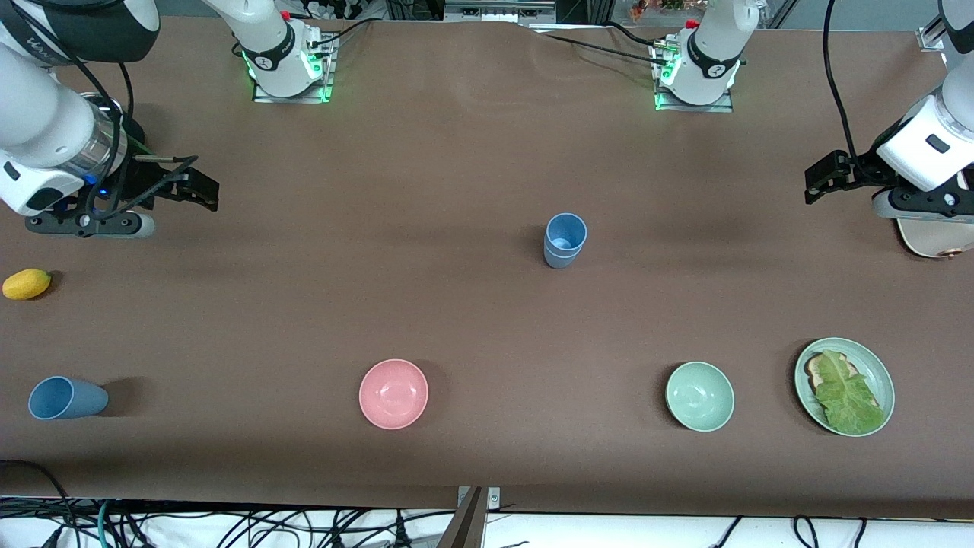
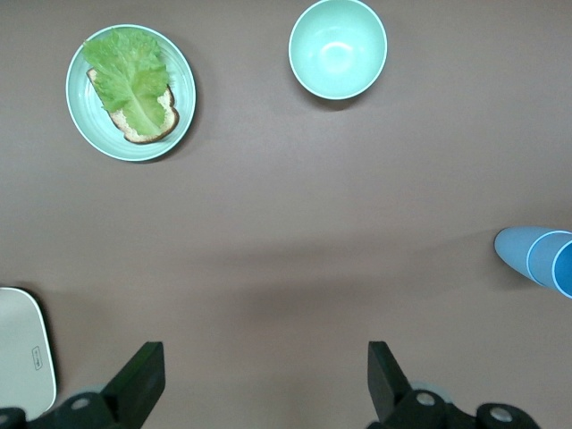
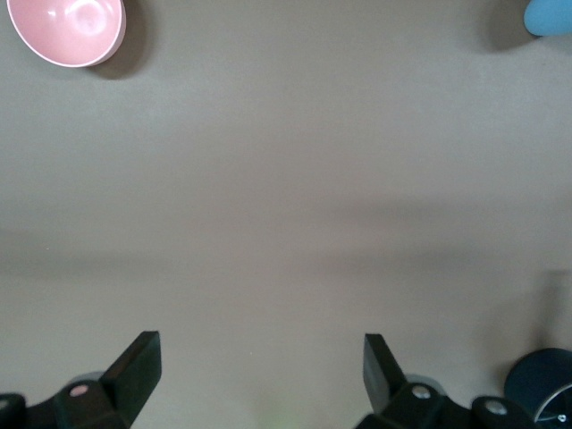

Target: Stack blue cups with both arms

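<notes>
Two blue cups (image 1: 564, 240) stand nested upright at the table's middle, a brighter one inside a duller one; they also show in the left wrist view (image 2: 534, 257). A third blue cup (image 1: 67, 398) stands upright at the right arm's end, near the front camera; part of it shows in the right wrist view (image 3: 547, 16). My right gripper (image 1: 199, 190) (image 3: 261, 371) is open and empty above bare table at its own end. My left gripper (image 1: 823, 179) (image 2: 265, 375) is open and empty above bare table at its own end. Both are well apart from the cups.
A pink bowl (image 1: 393, 393) (image 3: 67, 31), a pale green bowl (image 1: 699, 396) (image 2: 338, 47) and a green plate with bread and lettuce (image 1: 883, 369) (image 2: 79, 107) lie near the front camera. A yellow fruit (image 1: 27, 284) lies at the right arm's end. A pale board (image 1: 932, 242) lies under the left arm.
</notes>
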{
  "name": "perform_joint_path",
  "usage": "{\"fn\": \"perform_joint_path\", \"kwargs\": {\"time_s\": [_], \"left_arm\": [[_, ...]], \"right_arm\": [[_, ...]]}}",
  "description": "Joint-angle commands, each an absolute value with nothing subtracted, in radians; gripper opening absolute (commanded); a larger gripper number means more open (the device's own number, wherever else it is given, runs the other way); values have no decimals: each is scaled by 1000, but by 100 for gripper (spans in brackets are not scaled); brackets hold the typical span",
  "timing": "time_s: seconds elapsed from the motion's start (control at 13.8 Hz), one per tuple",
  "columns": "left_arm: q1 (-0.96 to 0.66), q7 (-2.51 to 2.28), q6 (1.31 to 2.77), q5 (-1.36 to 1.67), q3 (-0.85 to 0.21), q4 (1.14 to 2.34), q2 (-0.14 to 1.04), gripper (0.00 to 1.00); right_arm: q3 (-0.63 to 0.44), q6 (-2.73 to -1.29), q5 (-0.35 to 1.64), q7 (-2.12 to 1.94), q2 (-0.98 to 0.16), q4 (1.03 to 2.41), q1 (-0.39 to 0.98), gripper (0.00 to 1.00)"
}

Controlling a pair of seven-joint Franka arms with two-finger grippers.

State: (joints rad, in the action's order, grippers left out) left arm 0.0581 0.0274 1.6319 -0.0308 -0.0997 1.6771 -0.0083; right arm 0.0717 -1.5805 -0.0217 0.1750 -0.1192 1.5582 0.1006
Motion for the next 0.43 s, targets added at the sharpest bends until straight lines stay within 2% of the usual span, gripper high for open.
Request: {"fn": "perform_joint_path", "kwargs": {"time_s": [0.0, 0.36], "left_arm": [[52, 48, 1624, -6, -92, 1681, -18, 100], [54, 48, 1623, 3, -92, 1681, -18, 100]], "right_arm": [[84, -1589, -12, 170, -138, 1540, 83, 100], [84, -1592, -12, 160, -140, 1526, 83, 100]]}}
